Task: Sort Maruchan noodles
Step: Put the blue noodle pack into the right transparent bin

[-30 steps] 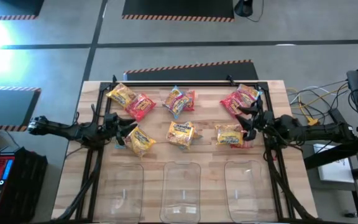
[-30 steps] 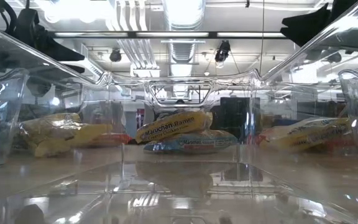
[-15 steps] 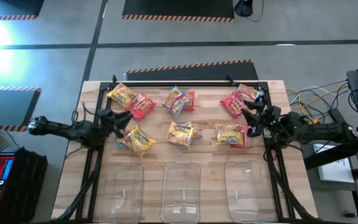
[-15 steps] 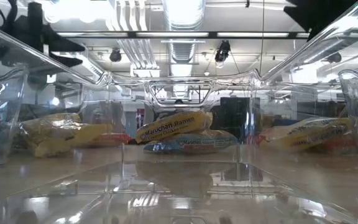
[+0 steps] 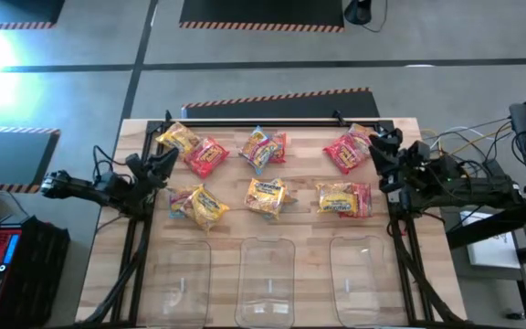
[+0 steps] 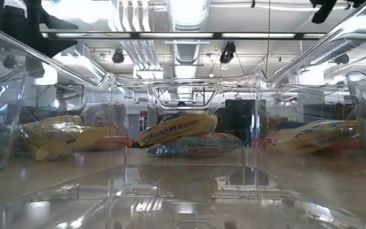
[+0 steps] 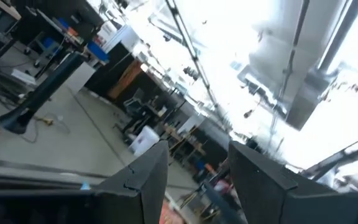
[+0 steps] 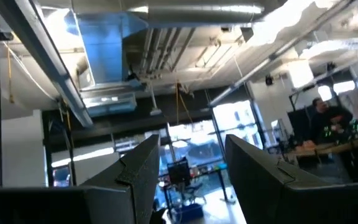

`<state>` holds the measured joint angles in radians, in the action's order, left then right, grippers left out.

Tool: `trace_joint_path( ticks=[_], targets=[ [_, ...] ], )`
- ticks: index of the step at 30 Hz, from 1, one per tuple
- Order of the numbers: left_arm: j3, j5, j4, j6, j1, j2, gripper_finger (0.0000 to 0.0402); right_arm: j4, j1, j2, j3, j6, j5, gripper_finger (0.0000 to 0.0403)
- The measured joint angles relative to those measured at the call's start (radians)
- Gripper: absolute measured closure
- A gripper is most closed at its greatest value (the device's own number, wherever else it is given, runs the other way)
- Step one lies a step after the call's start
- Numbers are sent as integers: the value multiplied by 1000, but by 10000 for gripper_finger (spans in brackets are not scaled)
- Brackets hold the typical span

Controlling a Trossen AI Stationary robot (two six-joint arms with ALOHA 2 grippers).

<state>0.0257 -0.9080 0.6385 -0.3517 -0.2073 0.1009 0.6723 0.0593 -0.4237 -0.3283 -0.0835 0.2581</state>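
The Maruchan noodles lie scattered on the wooden table [image 5: 409, 137]. At the far left are a yellow packet [image 5: 179, 139] and a red one [image 5: 207, 156], with a mixed pile [image 5: 263, 148] at the far middle. A red and yellow pair [image 5: 349, 149] lies at the far right. Nearer are a yellow packet [image 5: 205, 206], another [image 5: 267, 195], and a yellow one on red [image 5: 342, 198]. My left gripper [image 5: 163, 164] hangs open at the left edge, raised and tipped upward [image 7: 197, 186]. My right gripper [image 5: 379, 146] is open at the right edge, also raised [image 8: 194, 180]. Neither holds anything.
Three clear plastic bins [image 5: 179, 279], [image 5: 265, 274], [image 5: 363, 270] stand in a row along the near edge. The low view looks through their walls at the packets [image 6: 178, 130]. A black frame bar [image 5: 254, 122] runs along the far edge. Cables and equipment [image 5: 464, 146] sit off the right side.
Both grippers have risen off the table and tipped upward. The left one has drawn back from the near yellow packet toward the left and far edge. The right one has moved up toward the far edge, away from the yellow-on-red packet. The packets have not moved.
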Motion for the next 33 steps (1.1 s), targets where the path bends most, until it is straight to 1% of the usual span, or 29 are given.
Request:
trace_joint_path(
  ticks=[2, 4, 8, 10, 12, 16, 19, 23, 26, 29, 33],
  targets=[
    [1, 0, 23, 28, 0, 0, 249, -53, 0, -34, -38, -21, 6, 232],
    [16, 0, 17, 42, 0, 0, 249, -120, 0, -72, -85, -37, 33, 232],
    [64, 1, -17, 59, 0, 0, 249, -304, 0, -140, -190, -95, 169, 232],
    [99, 1, -77, 59, 0, 0, 249, -444, 0, -164, -249, -137, 241, 232],
    [139, 9, -172, 50, 0, 0, 249, -584, 0, -184, -306, -201, 301, 232],
    [237, 9, -376, 16, 0, 15, 249, -818, 0, -207, -399, -391, 391, 232],
    [313, 9, -496, 1, 0, 46, 249, -947, 0, -213, -431, -542, 401, 232],
    [419, 5, -605, -6, 0, 117, 249, -1033, 0, -207, -438, -733, 393, 232],
    [494, -10, -661, -14, 0, 189, 249, -1097, 0, -228, -438, -842, 385, 232],
    [563, -18, -707, -16, 0, 267, 249, -1130, 0, -260, -438, -885, 372, 232],
    [651, -27, -786, -26, 1, 368, 249, -1127, 0, -304, -438, -889, 370, 232]
  ],
)
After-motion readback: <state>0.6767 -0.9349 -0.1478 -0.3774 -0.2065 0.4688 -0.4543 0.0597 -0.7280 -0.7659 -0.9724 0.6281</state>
